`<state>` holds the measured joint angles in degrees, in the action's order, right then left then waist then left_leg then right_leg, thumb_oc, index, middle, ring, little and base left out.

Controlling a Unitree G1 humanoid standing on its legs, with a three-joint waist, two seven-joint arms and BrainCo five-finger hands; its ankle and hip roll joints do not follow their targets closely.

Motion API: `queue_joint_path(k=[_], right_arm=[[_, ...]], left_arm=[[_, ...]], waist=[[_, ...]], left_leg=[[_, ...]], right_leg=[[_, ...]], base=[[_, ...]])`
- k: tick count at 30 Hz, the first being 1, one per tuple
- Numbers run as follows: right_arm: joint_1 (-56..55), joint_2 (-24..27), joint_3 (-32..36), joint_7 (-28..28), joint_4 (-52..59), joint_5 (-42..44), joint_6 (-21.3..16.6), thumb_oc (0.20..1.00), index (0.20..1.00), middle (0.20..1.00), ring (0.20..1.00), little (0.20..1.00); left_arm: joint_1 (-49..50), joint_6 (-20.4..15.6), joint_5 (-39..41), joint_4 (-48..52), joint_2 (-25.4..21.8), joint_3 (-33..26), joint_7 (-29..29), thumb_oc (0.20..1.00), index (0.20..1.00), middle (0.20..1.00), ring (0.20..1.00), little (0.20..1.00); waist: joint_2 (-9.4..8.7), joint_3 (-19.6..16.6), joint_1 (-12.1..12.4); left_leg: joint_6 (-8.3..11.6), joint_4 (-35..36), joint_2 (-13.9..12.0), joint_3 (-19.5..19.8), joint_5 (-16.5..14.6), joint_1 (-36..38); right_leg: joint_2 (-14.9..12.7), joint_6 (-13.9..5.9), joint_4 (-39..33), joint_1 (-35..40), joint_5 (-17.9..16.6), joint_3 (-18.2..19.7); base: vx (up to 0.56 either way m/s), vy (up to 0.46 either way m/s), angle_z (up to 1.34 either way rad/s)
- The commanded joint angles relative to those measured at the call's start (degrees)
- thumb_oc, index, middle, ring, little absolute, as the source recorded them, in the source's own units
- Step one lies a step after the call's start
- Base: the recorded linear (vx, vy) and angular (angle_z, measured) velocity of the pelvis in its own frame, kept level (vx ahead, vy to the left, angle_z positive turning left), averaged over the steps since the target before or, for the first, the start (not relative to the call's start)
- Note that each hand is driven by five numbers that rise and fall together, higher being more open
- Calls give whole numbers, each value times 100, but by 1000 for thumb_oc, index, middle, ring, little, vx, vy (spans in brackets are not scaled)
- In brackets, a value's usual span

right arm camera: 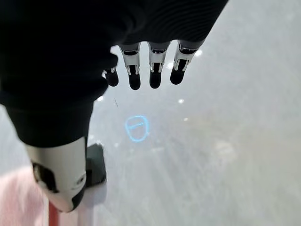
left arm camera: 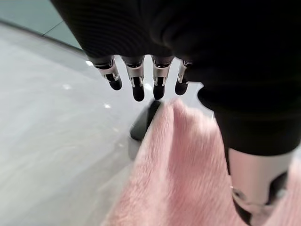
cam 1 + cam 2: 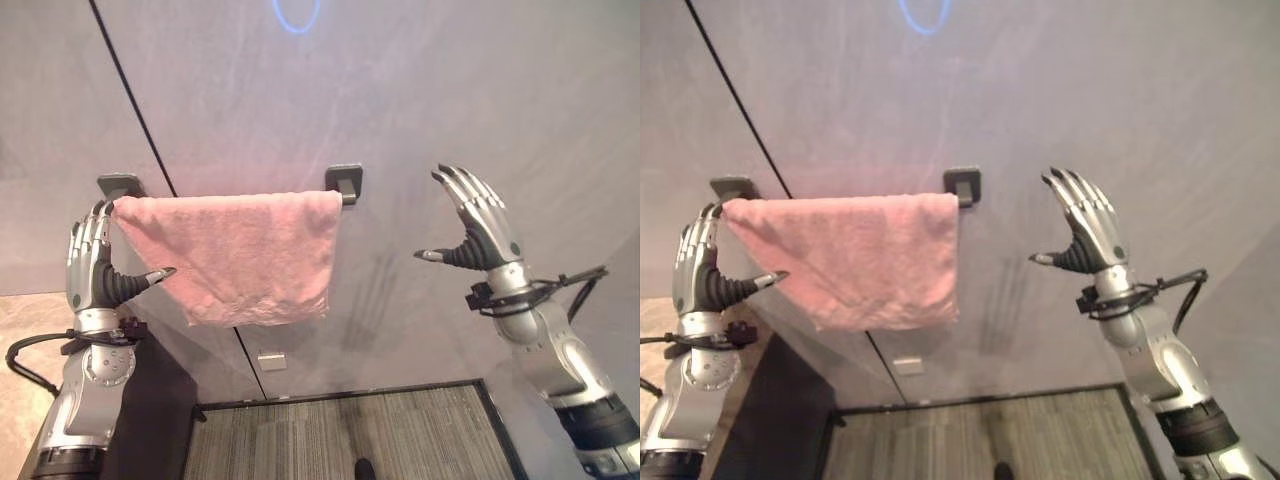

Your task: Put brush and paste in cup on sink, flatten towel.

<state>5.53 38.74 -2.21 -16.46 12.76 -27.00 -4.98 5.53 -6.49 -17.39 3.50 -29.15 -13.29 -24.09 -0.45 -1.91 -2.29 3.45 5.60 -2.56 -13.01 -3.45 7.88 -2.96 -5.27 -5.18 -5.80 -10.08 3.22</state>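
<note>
A pink towel (image 3: 245, 250) hangs spread over a wall rail between two grey brackets, the left bracket (image 3: 120, 185) and the right bracket (image 3: 344, 181). My left hand (image 3: 90, 262) is raised at the towel's left edge, fingers straight beside the left bracket, thumb out in front of the cloth; its wrist view shows the towel (image 2: 178, 169) under the thumb. My right hand (image 3: 480, 225) is up in the air to the right of the rail, open, apart from the towel and holding nothing. Its wrist view shows the right bracket (image 1: 96, 169) past the thumb.
A grey wall (image 3: 420, 90) with a dark vertical seam backs the rail. A blue light ring (image 3: 296, 14) glows high on it. Below lie a striped grey mat (image 3: 350, 435) and a small white plate (image 3: 271, 360) on the wall.
</note>
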Motion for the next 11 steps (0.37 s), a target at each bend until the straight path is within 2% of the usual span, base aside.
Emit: queue_joint_path(k=[1,3,4,5,6,7,8,9,11], right_arm=[[-645,-419,752,13,288,1139,-248,1000,1000,1000,1000,1000],[-944,-502,776,198,238,1410,-288,1000,1000,1000,1000,1000],[-1483,-661,806,628,-16,2181,-323,1000,1000,1000,1000,1000],[-1505,-658,817,645,-6,2202,-326,1000,1000,1000,1000,1000],[-1711,-720,706,923,-281,2607,-295,1000,1000,1000,1000,1000],[-2123,-909,644,1282,-776,3249,-120,1000,1000,1000,1000,1000],[-2123,-909,644,1282,-776,3249,-120,1000,1000,1000,1000,1000],[-2487,-1175,450,1536,-1626,4117,148,1000,1000,1000,1000,1000],[-2547,-1401,234,1712,-2263,5116,444,1000,1000,1000,1000,1000]], left_arm=[[586,-450,1944,57,369,-12,363,1000,1000,1000,1000,1000],[771,-444,2254,9,461,-46,571,1000,1000,1000,1000,1000],[1051,-472,2588,-129,573,-132,883,1000,1000,1000,1000,1000],[1067,-477,2601,-125,567,-133,895,1000,1000,1000,1000,1000],[1123,-426,2748,-358,630,-95,995,1000,1000,1000,1000,1000],[1280,-324,3154,-756,823,32,1248,1000,1000,1000,1000,1000],[1280,-324,3154,-756,823,32,1248,1000,1000,1000,1000,1000],[1442,-144,3860,-1372,1090,323,1468,1000,1000,1000,1000,1000],[1545,65,4587,-1681,1212,666,1688,1000,1000,1000,1000,1000]], waist=[[-4,129,29],[-10,162,10],[-6,270,-27],[-14,247,-25],[-22,300,-32],[-50,361,-54],[-50,361,-54],[-63,416,-70],[-58,443,-67]], left_leg=[[-17,-60,-64,250,283,-219],[-15,-60,-65,250,306,-256],[-5,-60,-73,255,317,-302],[-3,-60,-70,255,347,-328],[5,-60,-74,268,352,-371],[21,-60,-63,290,430,-489],[21,-60,-63,290,430,-489],[39,-60,-58,342,482,-589],[55,-60,-61,408,548,-696]], right_leg=[[-238,-354,95,638,448,-79],[-243,-360,78,605,419,-73],[-251,-375,75,566,414,-81],[-254,-370,66,545,386,-80],[-259,-374,72,513,395,-94],[-263,-361,53,434,341,-114],[-263,-361,53,434,341,-114],[-275,-341,39,388,321,-175],[-291,-324,26,340,296,-236]], base=[[-75,2,10],[-76,-6,1],[-96,-11,-7],[-102,-9,5],[-128,-28,10],[-115,-24,21],[-146,-40,18],[-102,-34,17],[-101,-36,8]])
